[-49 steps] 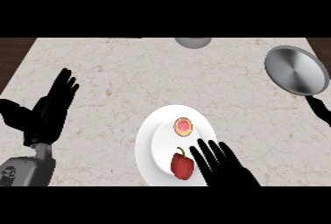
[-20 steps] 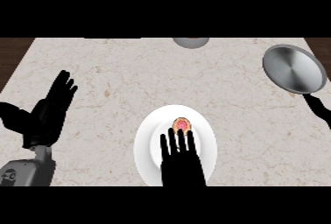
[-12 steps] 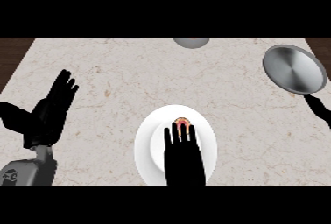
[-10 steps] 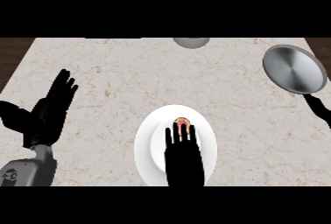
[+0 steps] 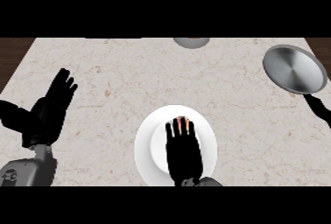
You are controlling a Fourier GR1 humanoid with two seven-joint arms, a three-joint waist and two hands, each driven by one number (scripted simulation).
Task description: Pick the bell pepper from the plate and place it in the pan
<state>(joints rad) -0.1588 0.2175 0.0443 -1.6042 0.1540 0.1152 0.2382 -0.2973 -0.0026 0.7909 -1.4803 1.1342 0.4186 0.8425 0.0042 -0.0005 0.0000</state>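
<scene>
Bell pepper [image 5: 181,118]: hidden under the right robot hand [image 5: 182,151], which lies flat over it (fingers straight, gripping nothing) on the white plate [image 5: 145,148]. Pan [image 5: 294,69] well apart, far right. Left robot hand [image 5: 50,109] open, resting at the left.

Plate [image 5: 146,144]: covered lengthwise by right hand [image 5: 184,151].
Counter [image 5: 239,131] from plate to pan [image 5: 295,68]: bare (nothing standing between).
Left side: left hand [image 5: 48,113] upright.
Far edge: grey object [image 5: 191,42].
</scene>
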